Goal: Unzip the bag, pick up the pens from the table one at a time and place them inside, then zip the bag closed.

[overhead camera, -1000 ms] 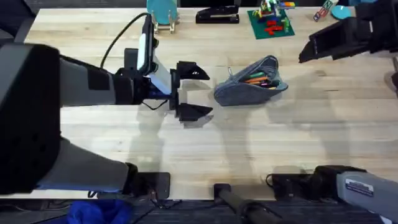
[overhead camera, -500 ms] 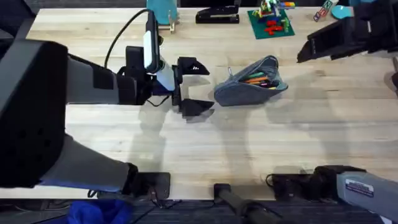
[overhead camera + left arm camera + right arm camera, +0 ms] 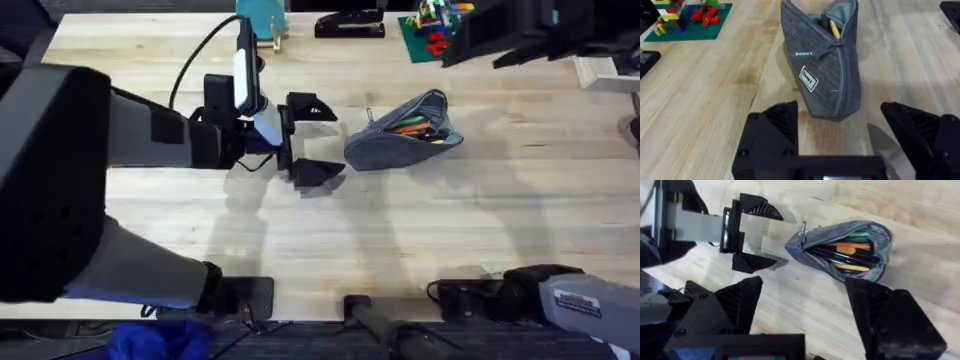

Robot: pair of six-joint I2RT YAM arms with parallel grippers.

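Left gripper (image 3: 312, 140): jaws spread wide, holding nothing, just left of the bag
Bag (image 3: 405, 131): on the table (image 3: 330, 230) near centre, zipper open, pens (image 3: 845, 254) lying inside
Right gripper (image 3: 802, 310): raised to the right of the bag, fingers wide apart, empty

Left gripper (image 3: 313, 140) jaws apart, right gripper (image 3: 805, 300) likewise

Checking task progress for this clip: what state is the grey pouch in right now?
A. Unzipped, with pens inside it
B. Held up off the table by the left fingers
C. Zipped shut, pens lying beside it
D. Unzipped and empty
A: the pouch gapes open on the table, with pens lying inside it.
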